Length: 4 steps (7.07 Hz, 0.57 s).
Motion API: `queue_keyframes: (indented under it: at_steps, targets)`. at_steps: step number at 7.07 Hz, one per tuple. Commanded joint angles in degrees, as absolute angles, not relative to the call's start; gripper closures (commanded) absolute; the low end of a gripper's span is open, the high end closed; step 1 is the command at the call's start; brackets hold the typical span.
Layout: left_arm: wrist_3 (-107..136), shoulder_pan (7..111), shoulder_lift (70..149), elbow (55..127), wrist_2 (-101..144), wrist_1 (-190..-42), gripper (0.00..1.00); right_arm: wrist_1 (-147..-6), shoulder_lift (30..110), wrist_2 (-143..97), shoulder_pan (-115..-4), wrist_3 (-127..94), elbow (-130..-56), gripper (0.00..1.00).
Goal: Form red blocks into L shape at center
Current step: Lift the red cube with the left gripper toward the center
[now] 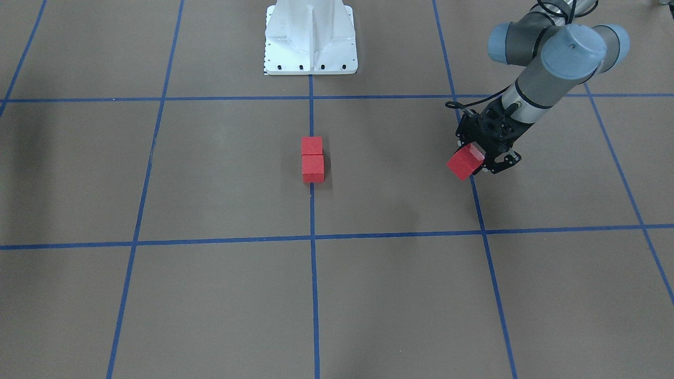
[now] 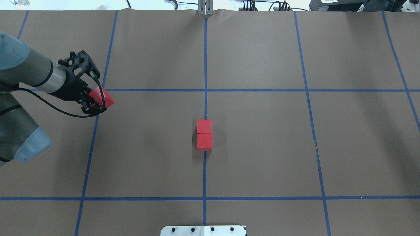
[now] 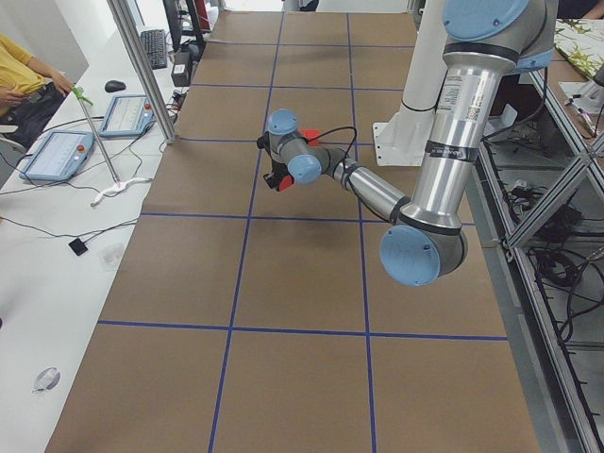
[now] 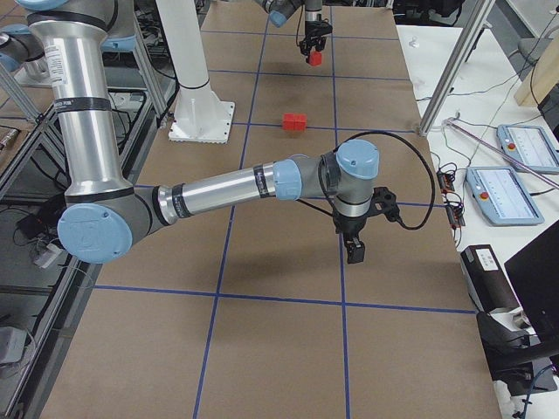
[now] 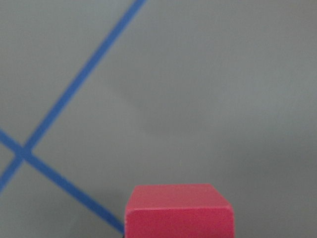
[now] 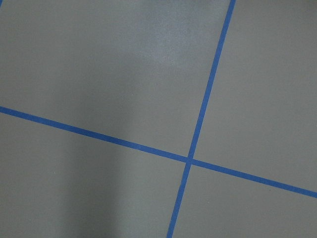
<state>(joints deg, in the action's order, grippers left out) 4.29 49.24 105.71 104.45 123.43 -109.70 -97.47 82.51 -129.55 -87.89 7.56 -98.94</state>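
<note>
Left hand (image 2: 95, 99) is clenched on one red block (image 2: 104, 97), tilted, out on the left side of the tabletop (image 2: 262, 157), well apart from the other two. Those two red blocks (image 2: 204, 142) sit touching end to end at the center (image 2: 224, 134), in a straight row on the middle blue tape line (image 2: 204, 177). Right hand (image 4: 354, 251) hangs over the tabletop's right end; can't tell if it's released or clenched.

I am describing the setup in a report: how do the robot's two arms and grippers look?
Both the left arm and right arm are silver-grey tubes with light-blue joint caps. The left gripper and right gripper are black. A black cable loops at each wrist.
</note>
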Motion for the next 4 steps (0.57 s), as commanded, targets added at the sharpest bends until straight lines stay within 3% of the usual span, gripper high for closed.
queue_keyframes:
  at_steps: [1,3,4]
  targets:
    - [4.22,50.98,111.33,103.54,119.11,-109.08,1.0,-97.47,82.44,-129.55,-87.89,7.56,-98.7,0.0]
    - [4.57,50.89,115.03,103.63,118.83,-109.07,0.94,-97.47,82.35,-129.55,-87.89,7.56,-98.7,0.0]
    - [4.22,50.37,114.79,102.32,118.65,-109.42,1.0,-97.47,82.35,-129.55,-87.89,7.56,-98.79,0.0]
